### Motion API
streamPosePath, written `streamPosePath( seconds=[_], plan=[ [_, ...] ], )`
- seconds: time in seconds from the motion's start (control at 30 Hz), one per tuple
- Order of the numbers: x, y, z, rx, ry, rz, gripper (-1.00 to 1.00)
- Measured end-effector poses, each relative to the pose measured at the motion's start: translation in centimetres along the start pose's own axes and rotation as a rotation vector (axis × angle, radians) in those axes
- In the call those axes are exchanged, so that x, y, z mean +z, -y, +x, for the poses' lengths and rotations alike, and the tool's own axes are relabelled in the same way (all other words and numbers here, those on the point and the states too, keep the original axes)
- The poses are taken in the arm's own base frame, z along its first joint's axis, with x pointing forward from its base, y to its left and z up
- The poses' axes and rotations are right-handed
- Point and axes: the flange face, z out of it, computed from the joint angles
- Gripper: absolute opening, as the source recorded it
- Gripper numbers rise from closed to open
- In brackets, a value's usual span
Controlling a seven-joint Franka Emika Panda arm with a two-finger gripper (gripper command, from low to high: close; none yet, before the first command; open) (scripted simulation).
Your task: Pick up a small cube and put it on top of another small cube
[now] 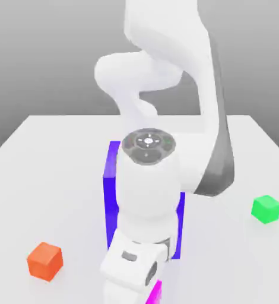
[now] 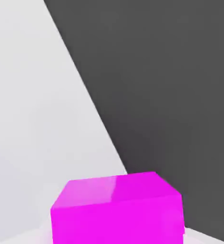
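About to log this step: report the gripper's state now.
Gripper: shut, at the magenta cube near the table's front edge; it grips the cube.

Readable text: none on any surface.
Magenta cube (image 2: 117,209): plain faces, no label or number.
Green cube (image 1: 266,208): unmarked.
Orange cube (image 1: 45,260): unmarked.
Blue-purple block (image 1: 109,190): no lettering.
Arm's round wrist cap (image 1: 148,144): small pale marks, none legible.
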Motion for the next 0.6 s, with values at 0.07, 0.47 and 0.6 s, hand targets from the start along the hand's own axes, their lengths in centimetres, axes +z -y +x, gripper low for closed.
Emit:
streamPosePath(
  seconds=[0.07,0.47,0.6],
  plan=[
    [-0.3,5.8,0.2,-0.148,0.012,0.011,-1.00],
    [-1.4,40.0,-13.2,-1.218,0.004,-0.036,-1.00],
    [2.4,36.2,-11.3,-1.123,0.000,-0.039,1.00]
  ],
)
